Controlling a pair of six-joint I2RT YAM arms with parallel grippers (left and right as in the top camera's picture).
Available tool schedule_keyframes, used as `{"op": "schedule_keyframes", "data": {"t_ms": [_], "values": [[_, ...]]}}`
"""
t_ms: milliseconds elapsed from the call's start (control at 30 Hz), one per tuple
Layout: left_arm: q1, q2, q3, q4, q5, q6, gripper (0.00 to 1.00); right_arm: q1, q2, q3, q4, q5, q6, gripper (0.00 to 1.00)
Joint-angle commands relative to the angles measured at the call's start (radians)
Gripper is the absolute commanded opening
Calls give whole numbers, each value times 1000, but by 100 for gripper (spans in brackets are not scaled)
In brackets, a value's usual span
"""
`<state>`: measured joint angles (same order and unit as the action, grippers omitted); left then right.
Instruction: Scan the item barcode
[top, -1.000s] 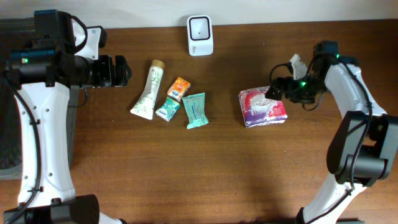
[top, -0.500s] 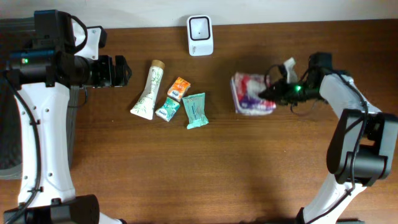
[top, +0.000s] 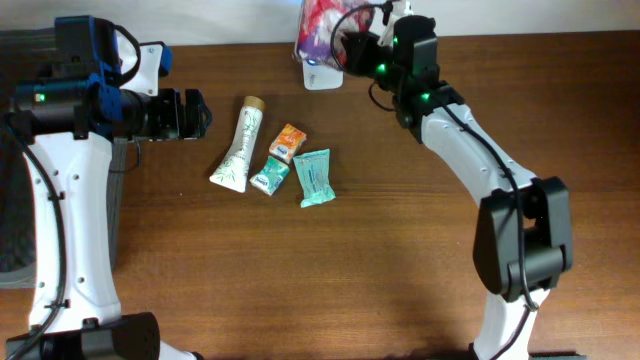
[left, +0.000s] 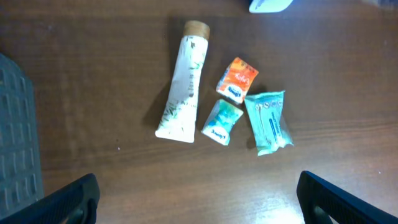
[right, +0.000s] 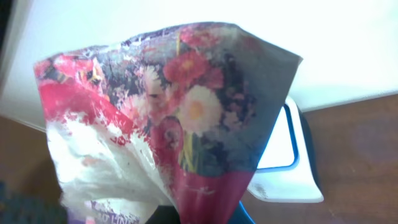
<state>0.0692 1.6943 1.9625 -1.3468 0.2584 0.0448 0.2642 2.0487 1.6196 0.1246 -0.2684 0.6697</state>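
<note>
I had the right gripper (top: 352, 47) clamped shut on the floral pack (top: 318, 25), holding it directly over the scanner (top: 322, 74). The left gripper (top: 195, 113) stood wide open and empty. Risk, in my judgement: the soft wrapper crumples or slips, turning the barcode away.

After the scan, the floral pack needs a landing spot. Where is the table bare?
The table is bare right of the teal pack, around the right arm, and along the near edge. Crowded: tube, orange packet, small packet and teal pack bunched front-left of the scanner.
</note>
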Motion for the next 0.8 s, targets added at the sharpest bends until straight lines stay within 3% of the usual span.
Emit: {"op": "schedule_keyframes", "data": {"t_ms": [0, 200, 567, 767], "values": [[-1, 1, 3, -2, 11, 1, 99, -3, 104, 41, 124, 93, 130, 4], [-1, 1, 3, -2, 11, 1, 99, -3, 280, 222, 117, 126, 132, 4], [-1, 1, 3, -2, 11, 1, 99, -44, 248, 223, 48, 146, 97, 4], [-1, 1, 3, -2, 11, 1, 99, -315, 83, 223, -308, 145, 141, 4]]}}
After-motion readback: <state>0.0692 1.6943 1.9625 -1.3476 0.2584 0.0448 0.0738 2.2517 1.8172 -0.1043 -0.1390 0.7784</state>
